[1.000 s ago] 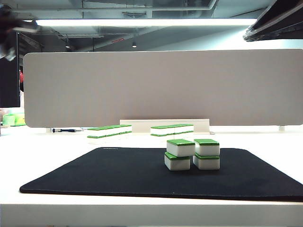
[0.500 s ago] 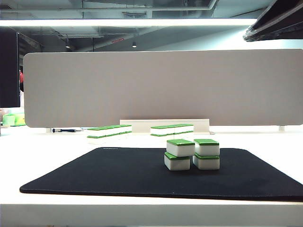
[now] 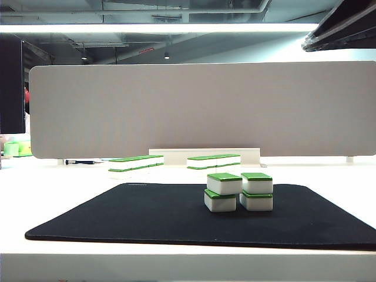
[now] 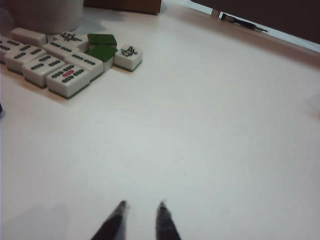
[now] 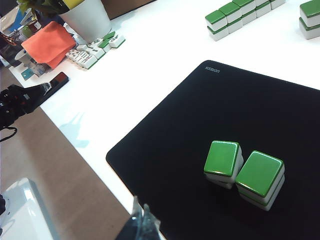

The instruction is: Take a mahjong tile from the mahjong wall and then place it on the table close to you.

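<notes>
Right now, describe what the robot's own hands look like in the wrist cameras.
Little shows. The left hand appears as two slim, dark, pointed fingertips over the white table. The right hand shows only dark, glossy, tapered tips at the picture edge. No cables or markings are visible.

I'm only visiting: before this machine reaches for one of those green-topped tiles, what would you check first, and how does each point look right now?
1. Tiles ready on the black mat: ok. Two stacks of two stand side by side; the left stack's top tile sits slightly askew.
2. Left gripper free: ok. Its fingers are nearly together with nothing between them, over bare white table.
3. Right gripper free: cannot tell. Only the tips show, at the mat's near edge.
4. Path to the stacks clear: ok. In the exterior view only the right gripper shows, high above the stacks.
5. Drop spot near the front of the table: ok. A bare white strip lies before the mat.
6. Loose face-up tiles by the pot: ok, well away.
</notes>
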